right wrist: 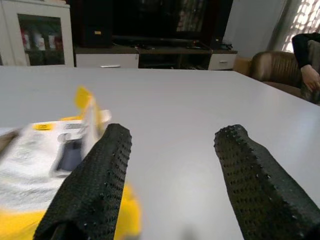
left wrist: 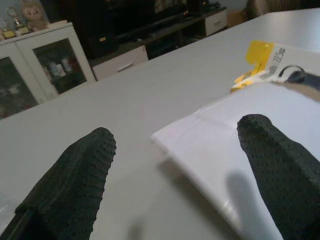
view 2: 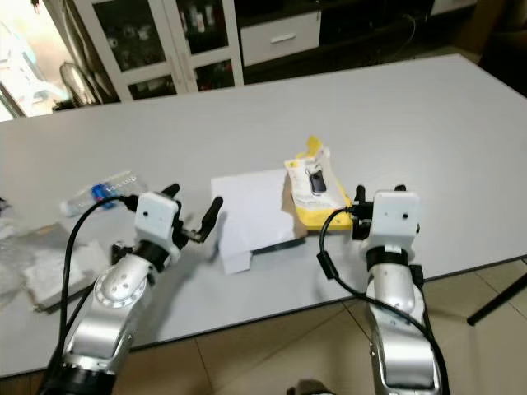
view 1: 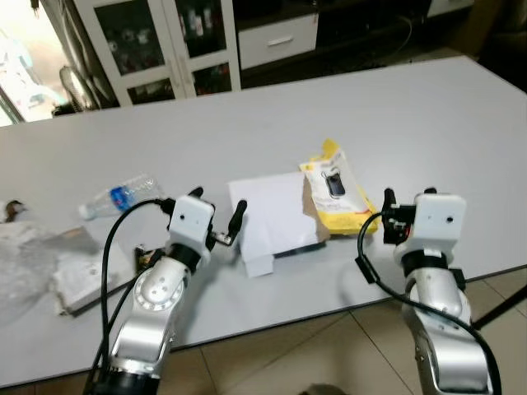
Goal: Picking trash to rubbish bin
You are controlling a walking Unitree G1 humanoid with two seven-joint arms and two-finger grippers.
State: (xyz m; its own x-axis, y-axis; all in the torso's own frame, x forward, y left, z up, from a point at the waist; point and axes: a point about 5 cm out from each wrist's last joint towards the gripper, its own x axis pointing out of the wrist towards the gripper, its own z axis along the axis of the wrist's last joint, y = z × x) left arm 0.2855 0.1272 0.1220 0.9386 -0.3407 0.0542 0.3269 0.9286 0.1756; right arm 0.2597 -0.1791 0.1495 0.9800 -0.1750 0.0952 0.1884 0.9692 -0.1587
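Just at the near edge of the grey surface (view 1: 428, 107), both arms are raised over it. The left end effector (view 1: 217, 209) has its two black fingers (left wrist: 75, 185) spread wide and holds nothing; one finger sits just beside the near corner of a white sheet of paper (view 1: 272, 214), the other toward a plastic bottle (view 1: 119, 197) lying on its side. The right end effector (right wrist: 172, 165) is also spread wide and empty, just beside a yellow package (view 1: 339, 189) that lies against the right side of the paper, its card printed with a dark item. To the robot's left, crumpled clear plastic (view 1: 25, 263) and a flat white packet (view 1: 82, 276) rest near the surface's edge. Beyond the surface stand a white glass-door cabinet (view 1: 156, 41) and a white drawer unit (view 1: 276, 41). In the right wrist view, a person's sleeve and hand (right wrist: 307, 55) show by a brown sofa (right wrist: 275, 67).
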